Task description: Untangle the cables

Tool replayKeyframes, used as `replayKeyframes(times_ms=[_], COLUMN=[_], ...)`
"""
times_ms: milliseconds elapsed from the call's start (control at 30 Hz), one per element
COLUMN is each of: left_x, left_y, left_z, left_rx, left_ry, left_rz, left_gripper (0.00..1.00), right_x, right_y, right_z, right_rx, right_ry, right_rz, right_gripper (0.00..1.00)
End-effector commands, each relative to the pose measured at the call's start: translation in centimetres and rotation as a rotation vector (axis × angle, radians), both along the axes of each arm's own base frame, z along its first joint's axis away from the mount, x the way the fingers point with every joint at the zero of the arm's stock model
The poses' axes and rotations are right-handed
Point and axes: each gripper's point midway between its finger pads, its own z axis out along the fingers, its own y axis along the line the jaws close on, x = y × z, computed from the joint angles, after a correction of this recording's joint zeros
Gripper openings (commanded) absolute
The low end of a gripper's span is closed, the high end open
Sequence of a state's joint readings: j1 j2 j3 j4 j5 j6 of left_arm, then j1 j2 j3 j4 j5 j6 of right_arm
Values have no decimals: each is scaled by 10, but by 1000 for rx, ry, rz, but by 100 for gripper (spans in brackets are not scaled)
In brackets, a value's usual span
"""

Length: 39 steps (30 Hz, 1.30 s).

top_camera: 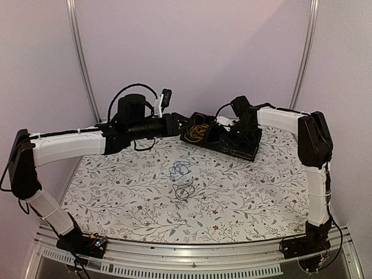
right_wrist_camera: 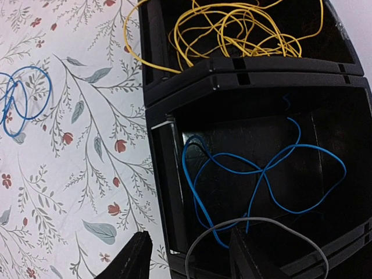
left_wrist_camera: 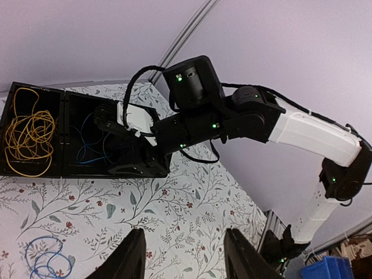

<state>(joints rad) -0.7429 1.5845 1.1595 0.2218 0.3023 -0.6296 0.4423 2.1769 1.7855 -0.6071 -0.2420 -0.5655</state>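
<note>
**Three strands crowd the tray [right_wrist_camera: 261,70]**

Part open and empty, the right jaws hover over the blue cable [right_wrist_camera: 261,174], with a grey wire [right_wrist_camera: 250,220] arching beneath. Pinch one strand only and lift slowly. Next door, the yellow cable [right_wrist_camera: 232,29] could snag. Also apart and empty, the left jaws hang above the surface [top_camera: 261,186], near the blue loop [top_camera: 180,170] and black loop [top_camera: 185,192].

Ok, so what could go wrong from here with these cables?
In the tray, the blue cable and gray cable cross under the open right gripper; a grab may lift both.
The yellow cable hangs over the tray wall, so it could snag and drag out.
The left gripper sits near the tray too; the two could collide.
</note>
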Motion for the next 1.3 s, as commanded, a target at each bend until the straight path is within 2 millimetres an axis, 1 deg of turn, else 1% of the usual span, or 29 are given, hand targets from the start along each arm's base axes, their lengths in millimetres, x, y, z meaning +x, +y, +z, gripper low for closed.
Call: replayKeyframes(times_ms=[0, 167, 333, 400, 467, 533, 633, 700, 733, 767, 867, 933, 967, 1000, 1067, 1133, 1267], left_x=[0, 0, -1, -1, -1, -1, 0, -1, 0, 0, 0, 0, 0, 0, 0, 1, 1], left_y=[6, 7, 6, 7, 7, 6, 7, 6, 6, 6, 6, 6, 6, 6, 6, 5, 2], left_z=[3, 4, 2, 2, 1, 1, -1, -2, -3, -4, -6, -6, -7, -6, -8, -8, -10], left_rx=[-8, -11, -10, -11, -11, -13, -12, -12, -11, -11, -10, -10, -10, -10, -9, -12, -18], left_ry=[-11, -10, -4, -3, 0, 3, 8, 13, 13, 16, 22, 23, 24, 23, 24, 26, 34], left_rz=[8, 7, 4, 5, 6, 5, 7, 6, 7, 8, 7, 5, 4, 5, 3, 4, -7], left_gripper=[49, 49, 49, 49, 49, 49, 49, 49, 49, 49, 49, 49, 49, 49, 49, 49, 49], right_x=[13, 19, 20, 20, 19, 17, 14, 14, 16, 18, 21, 22, 22, 22, 22, 22, 22], right_y=[-11, -13, -14, -15, -15, -15, -15, -14, -14, -15, -17, -21, -23, -26, -32, -40, -62], right_z=[-16, -23, -31, -34, -35, -35, -32, -25, -18, -5, 20, 41, 47, 58, 69, 78, 73], right_rx=[-109, -124, -134, -138, -148, -155, -159, -149, -140, -131, -122, -104, -98, -87, -73, -58, -45], right_ry=[-14, -6, 18, 22, 22, 25, 27, 9, -9, -37, -90, -126, -135, -153, -167, -171, -135], right_rz=[-54, -94, -110, -115, -117, -115, -111, -116, -121, -126, -140, -147, -152, -156, -169, -183, -219], right_gripper=[50, 49, 40, 34, 23, 17, 0, 0, 0, 0, 0, 0, 0, 0, 0, 0, 0])
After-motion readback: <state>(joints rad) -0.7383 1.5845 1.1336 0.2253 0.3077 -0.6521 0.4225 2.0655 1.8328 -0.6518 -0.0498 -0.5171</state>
